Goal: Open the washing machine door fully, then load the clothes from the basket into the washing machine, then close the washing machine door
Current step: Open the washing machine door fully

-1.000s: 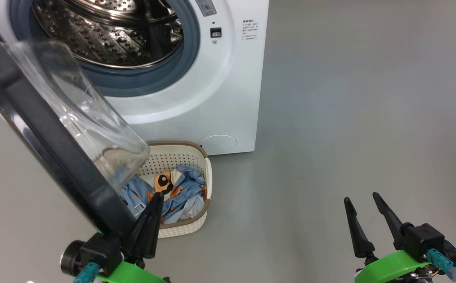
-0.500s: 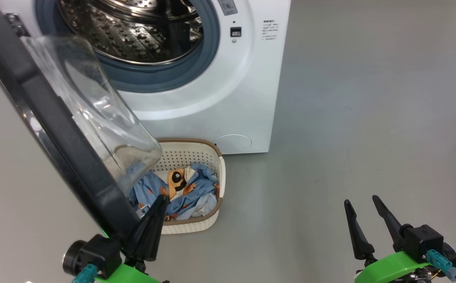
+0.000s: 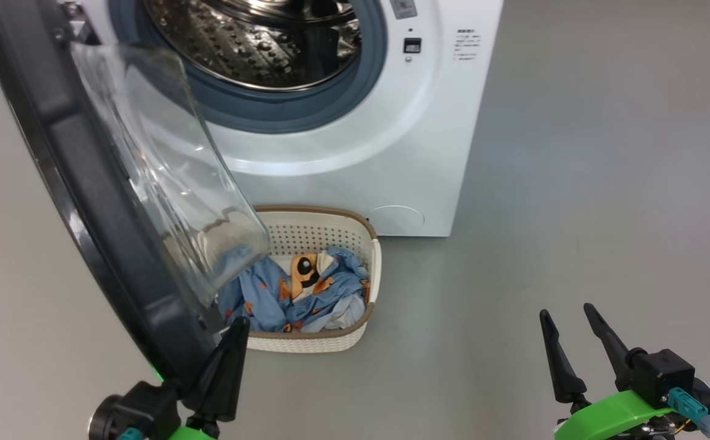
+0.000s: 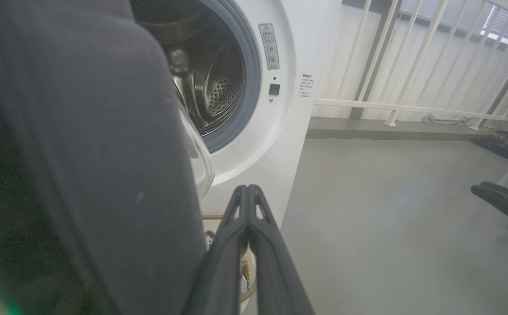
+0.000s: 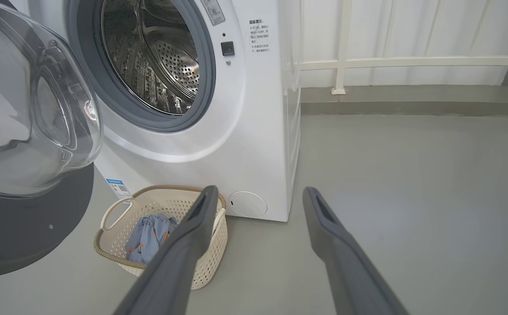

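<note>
While left gripper (image 3: 238, 322), fingers pressed together, sits just beside the rim of the washing machine door (image 3: 85, 232), right gripper (image 3: 565, 310) hangs spread, idle | step: door-opening, apparently unfinished — door overhangs the basket (image 3: 374, 263) of clothes (image 3: 306, 293) | next: likely push it wider

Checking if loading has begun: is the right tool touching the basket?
Apart. In the head view the right tool stands open well right of the basket, with bare grey floor between them.

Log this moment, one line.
step: open door | washing machine door: swung out | left gripper: shut, by door rim | right gripper: open, empty | clothes: in basket | drum: no clothes visible
</note>
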